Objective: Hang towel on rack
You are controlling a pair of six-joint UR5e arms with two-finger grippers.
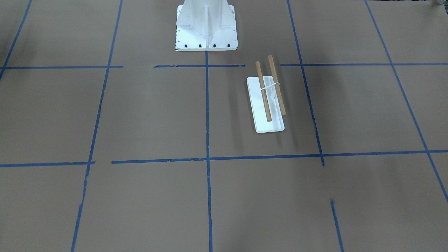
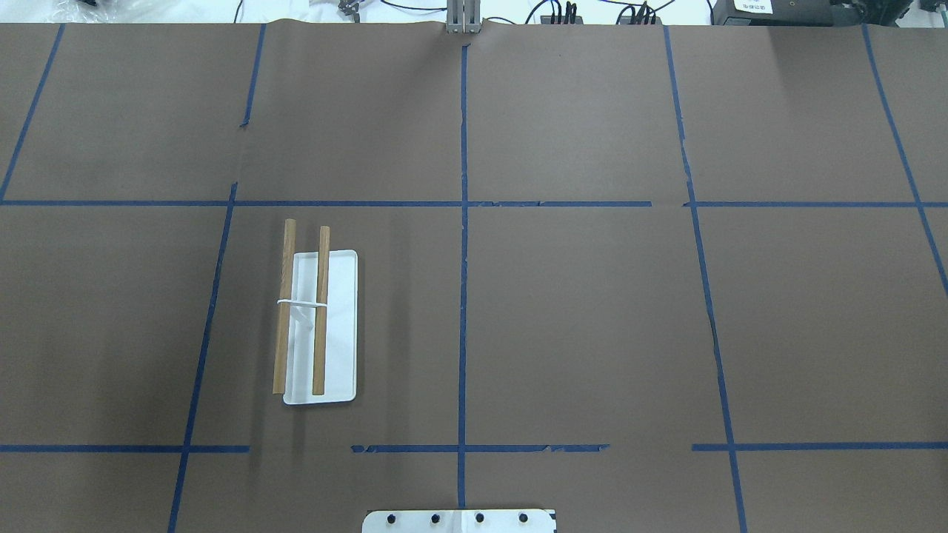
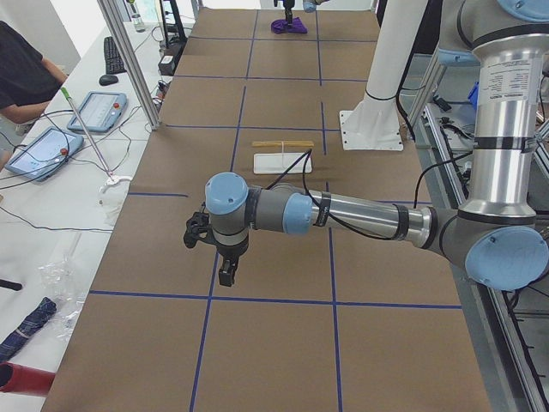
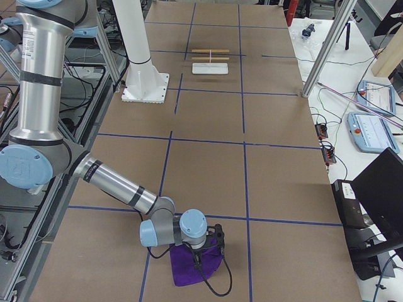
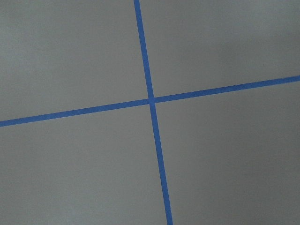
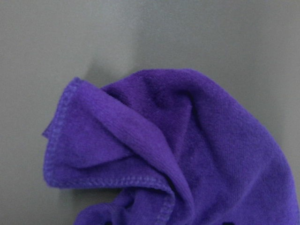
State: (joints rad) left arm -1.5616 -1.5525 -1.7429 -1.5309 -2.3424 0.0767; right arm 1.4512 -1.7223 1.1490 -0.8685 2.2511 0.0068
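The rack (image 1: 266, 105) has a flat white tray base and two wooden rods joined by a white crosspiece. It stands bare on the table's left half in the overhead view (image 2: 320, 326), and also shows in the side views (image 3: 283, 154) (image 4: 210, 63). The purple towel (image 4: 195, 264) lies crumpled at the table's right end and fills the right wrist view (image 6: 178, 154). My right gripper (image 4: 216, 246) is down on the towel; it is still wide open but closing. My left gripper (image 3: 225, 273) hangs over bare table far from the rack; I cannot tell its state.
The white bolted pedestal (image 1: 205, 28) (image 4: 145, 82) stands at the robot's side of the table near the rack. Blue tape lines (image 5: 150, 99) grid the brown table. Metal frame posts (image 3: 129, 60) and operators' tablets (image 3: 43, 150) line the far side.
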